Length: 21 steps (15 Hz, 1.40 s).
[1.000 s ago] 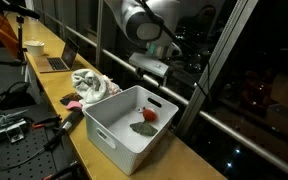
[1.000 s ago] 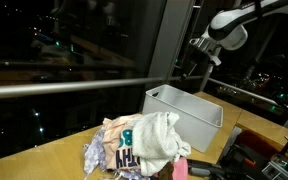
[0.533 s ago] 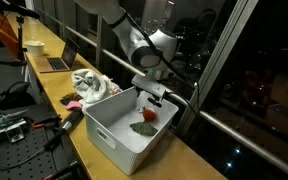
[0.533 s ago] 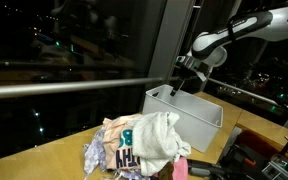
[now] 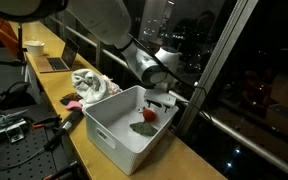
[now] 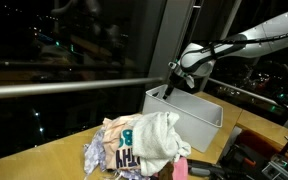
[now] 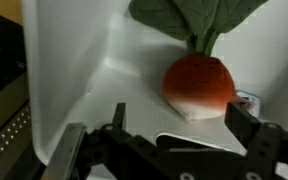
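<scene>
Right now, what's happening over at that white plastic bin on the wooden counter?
The robot arm's gripper hangs open inside the white plastic bin, right over a red plush radish with green leaves lying on the bin's floor. Its jaws stand wide; nothing is gripped yet. A pile of crumpled cloths sits beside the bin.

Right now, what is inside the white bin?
A red plush radish with green leaves lies on the floor of the white bin, with the open gripper just over it. In an exterior view the bin's wall hides the interior.
</scene>
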Available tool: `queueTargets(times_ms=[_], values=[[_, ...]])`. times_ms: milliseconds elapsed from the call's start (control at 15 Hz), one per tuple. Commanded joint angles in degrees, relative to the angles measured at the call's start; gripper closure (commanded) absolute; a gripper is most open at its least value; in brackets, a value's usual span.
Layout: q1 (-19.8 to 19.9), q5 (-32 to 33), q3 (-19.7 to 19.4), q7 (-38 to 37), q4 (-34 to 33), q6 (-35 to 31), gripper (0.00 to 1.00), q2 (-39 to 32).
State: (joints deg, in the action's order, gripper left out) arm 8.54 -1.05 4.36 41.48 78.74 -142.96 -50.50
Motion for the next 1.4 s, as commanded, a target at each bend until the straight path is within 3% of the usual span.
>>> queueTargets(times_ms=[0, 333, 600, 867, 1333], values=[[0.5, 1.3, 0.7, -0.3, -10.5, 2.9, 0.00, -6.8], [-0.6, 1.3, 0.7, -1.6, -17.0, 7.5, 0.00, -10.3], [-2.3, 1.0, 0.1, -6.2, -21.4, 17.9, 0.00, -9.6], [-3.4, 1.2, -0.2, -9.3, -25.0, 23.6, 0.00, -10.5], [-4.2, 1.5, 0.3, -11.0, -20.3, 20.9, 0.00, -10.6]])
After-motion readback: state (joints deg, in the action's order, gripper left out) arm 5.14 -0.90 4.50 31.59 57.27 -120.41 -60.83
